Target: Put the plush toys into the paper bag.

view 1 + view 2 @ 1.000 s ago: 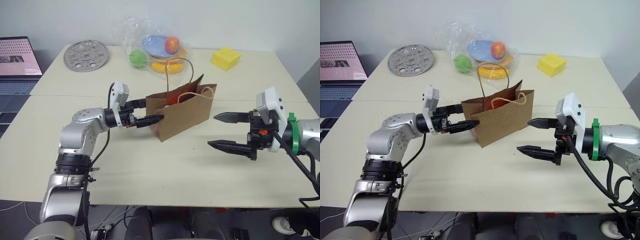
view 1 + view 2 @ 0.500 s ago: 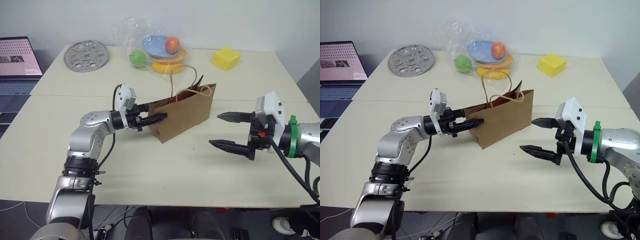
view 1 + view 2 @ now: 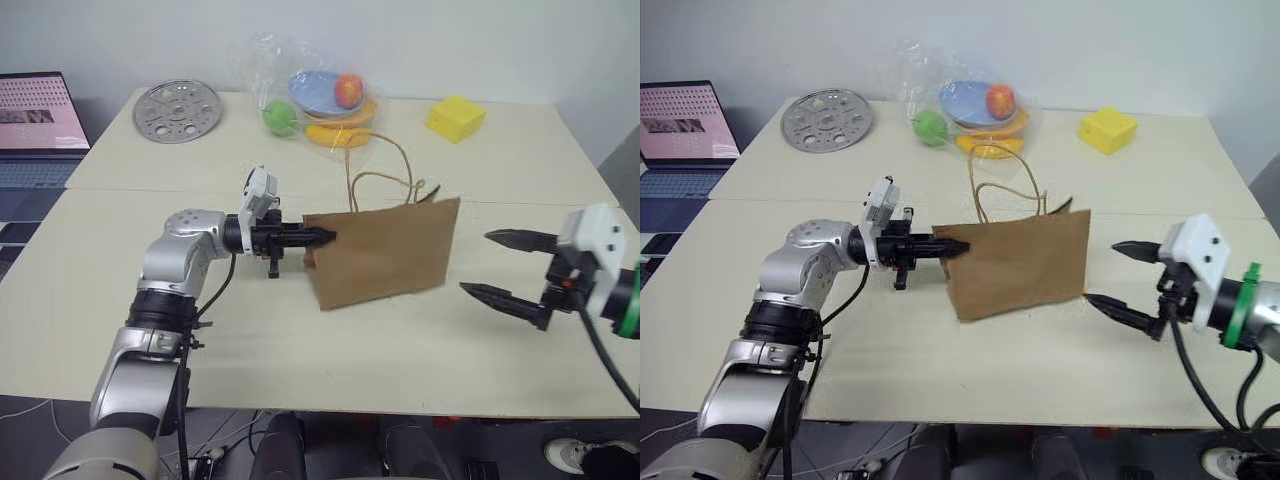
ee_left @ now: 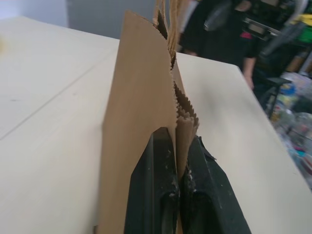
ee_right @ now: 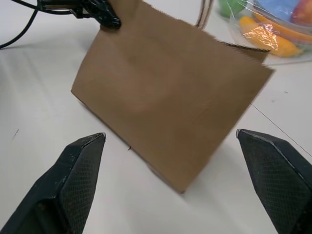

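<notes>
So the brown paper bag (image 3: 385, 250) sits mid-frame on the cream table (image 3: 300, 330), standing up, its 2 twine handles (image 3: 385, 175) poking out the top. The left gripper (image 3: 322, 237) has its 2 fingers pinched tight on the bag's serrated top edge at the left corner. The right gripper (image 3: 492, 263), at the right of the frame, is spread wide, holding nothing, a bit off the bag's right side. Can't spot any plush toys. A clear plastic bag of toy fruit (image 3: 315, 95) and a yellow block (image 3: 455, 117) sit along the top.
</notes>
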`<state>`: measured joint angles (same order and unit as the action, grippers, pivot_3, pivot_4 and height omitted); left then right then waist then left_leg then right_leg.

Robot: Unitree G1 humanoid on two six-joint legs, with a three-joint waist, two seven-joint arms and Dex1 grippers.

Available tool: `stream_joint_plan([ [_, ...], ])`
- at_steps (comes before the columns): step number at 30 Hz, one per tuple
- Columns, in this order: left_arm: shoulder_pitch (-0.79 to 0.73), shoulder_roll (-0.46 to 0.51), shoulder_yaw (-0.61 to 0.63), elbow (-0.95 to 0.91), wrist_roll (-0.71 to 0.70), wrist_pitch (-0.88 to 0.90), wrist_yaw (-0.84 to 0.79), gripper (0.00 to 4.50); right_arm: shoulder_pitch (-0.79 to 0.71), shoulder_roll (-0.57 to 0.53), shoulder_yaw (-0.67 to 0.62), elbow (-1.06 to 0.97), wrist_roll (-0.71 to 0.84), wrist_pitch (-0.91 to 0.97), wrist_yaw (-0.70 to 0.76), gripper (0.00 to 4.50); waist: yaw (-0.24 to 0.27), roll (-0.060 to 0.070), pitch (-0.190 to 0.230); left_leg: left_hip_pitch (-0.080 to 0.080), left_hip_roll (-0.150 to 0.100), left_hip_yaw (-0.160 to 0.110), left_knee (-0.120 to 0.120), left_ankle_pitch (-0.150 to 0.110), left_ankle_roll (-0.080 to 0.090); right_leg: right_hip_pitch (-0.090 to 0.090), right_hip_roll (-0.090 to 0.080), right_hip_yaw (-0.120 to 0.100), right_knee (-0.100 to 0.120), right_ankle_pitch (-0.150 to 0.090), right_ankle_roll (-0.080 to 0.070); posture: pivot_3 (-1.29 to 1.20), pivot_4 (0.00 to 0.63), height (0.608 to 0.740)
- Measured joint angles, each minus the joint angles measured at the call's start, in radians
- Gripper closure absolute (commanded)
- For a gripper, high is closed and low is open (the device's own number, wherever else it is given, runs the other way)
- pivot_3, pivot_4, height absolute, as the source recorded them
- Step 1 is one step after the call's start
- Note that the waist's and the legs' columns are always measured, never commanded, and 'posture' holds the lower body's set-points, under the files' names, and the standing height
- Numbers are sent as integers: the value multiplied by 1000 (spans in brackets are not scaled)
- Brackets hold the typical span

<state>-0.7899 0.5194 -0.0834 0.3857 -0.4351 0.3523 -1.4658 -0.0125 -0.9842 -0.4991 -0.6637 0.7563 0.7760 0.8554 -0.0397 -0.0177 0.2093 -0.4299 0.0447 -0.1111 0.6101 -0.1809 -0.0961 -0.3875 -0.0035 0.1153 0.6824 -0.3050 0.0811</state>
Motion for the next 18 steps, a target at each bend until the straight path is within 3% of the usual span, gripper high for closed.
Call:
stream_joint_plan([
  [8, -62, -40, -46, 154, 117, -225, -30, 4471, 40, -12, -34, -24, 13, 24, -5, 0, 1, 0, 0, 1, 0, 1, 2, 0, 0, 2, 0, 1, 0, 0, 0, 0, 150, 740],
  [12, -57, -31, -42, 150, 126, -209, -21, 3218, 31, -15, -20, -23, 14, 24, -7, 0, 0, 0, 0, 1, 0, 1, 3, 0, 0, 2, 0, 2, 0, 0, 0, 0, 150, 740],
  [18, 98, 106, 17, -65, 81, -75, 5, 1285, -14, -42, 12, 31, 13, 23, 16, 0, -17, 0, 0, 2, 1, 0, 1, 0, 0, 1, 1, 1, 1, 0, 0, 0, 150, 740],
])
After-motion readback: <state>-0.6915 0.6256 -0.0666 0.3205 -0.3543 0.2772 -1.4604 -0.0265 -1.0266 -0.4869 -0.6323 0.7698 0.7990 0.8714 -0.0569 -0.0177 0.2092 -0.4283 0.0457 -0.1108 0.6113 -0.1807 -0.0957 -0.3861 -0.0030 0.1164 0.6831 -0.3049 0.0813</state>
